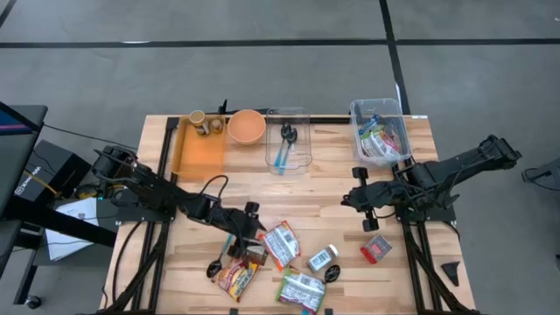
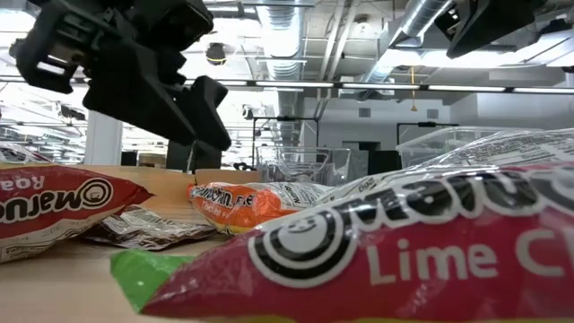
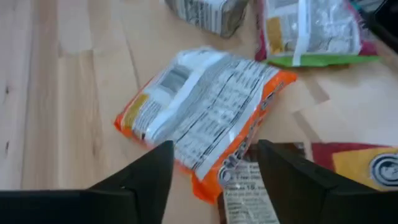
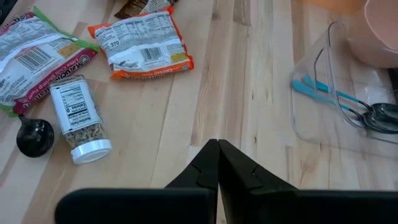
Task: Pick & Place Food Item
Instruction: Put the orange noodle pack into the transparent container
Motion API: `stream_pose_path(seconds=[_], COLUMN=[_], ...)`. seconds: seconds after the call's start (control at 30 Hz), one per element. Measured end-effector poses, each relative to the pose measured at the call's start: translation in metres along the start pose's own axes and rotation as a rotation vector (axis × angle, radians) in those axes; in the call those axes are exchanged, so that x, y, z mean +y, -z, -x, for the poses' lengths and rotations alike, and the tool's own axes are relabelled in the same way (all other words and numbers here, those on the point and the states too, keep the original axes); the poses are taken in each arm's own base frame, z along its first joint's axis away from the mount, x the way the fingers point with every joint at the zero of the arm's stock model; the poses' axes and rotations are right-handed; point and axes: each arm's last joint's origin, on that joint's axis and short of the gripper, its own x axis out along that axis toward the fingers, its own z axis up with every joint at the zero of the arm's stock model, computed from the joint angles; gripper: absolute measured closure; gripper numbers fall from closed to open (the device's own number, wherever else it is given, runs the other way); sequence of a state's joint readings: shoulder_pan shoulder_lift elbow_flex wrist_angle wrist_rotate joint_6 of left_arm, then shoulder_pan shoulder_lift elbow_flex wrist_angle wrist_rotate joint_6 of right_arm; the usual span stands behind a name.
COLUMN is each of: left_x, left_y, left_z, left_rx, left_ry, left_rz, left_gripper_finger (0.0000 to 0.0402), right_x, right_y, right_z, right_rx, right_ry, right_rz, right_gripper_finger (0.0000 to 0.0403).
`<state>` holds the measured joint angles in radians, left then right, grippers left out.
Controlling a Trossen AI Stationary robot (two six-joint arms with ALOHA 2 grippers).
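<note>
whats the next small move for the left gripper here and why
Probably lower the left gripper a little further onto the orange noodle packet and then close. Its fingers are apart and sit just above the packet's near edge, with nothing between them yet. The packet lies flat on the table. The right gripper waits shut, off to the side.

A peach bowl (image 1: 247,126) stood on the wooden worktop (image 1: 332,184) beside an orange tray (image 1: 200,150). A clear container (image 1: 288,150) held spoons (image 1: 287,136). A black scoop (image 4: 34,136) lay flat.
</note>
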<state>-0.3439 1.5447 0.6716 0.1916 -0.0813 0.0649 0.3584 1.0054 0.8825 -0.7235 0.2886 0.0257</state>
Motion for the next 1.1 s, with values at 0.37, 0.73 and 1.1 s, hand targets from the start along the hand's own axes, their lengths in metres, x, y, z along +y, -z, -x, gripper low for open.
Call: stream_pose_path(seconds=[0.37,0.73,1.1], left_x=[0.012,0.019,0.017], left_y=[0.016,0.024,0.022], left_z=[-0.015,-0.026,-0.025], left_rx=[0.091,0.109,0.091], left_ry=[-0.025,0.080,0.128], left_rz=[0.120,0.166,0.164], left_gripper_finger=[0.0112,0.0148,0.0219], right_x=[0.000,0.000,0.000], right_y=[0.000,-0.001,-0.001], right_z=[0.000,0.000,0.000], right_rx=[-0.004,-0.006,-0.006], right_ry=[0.001,0.001,0.001], right_rz=[-0.001,-0.002,-0.001], right_gripper_finger=[0.0403,0.0403,0.0403])
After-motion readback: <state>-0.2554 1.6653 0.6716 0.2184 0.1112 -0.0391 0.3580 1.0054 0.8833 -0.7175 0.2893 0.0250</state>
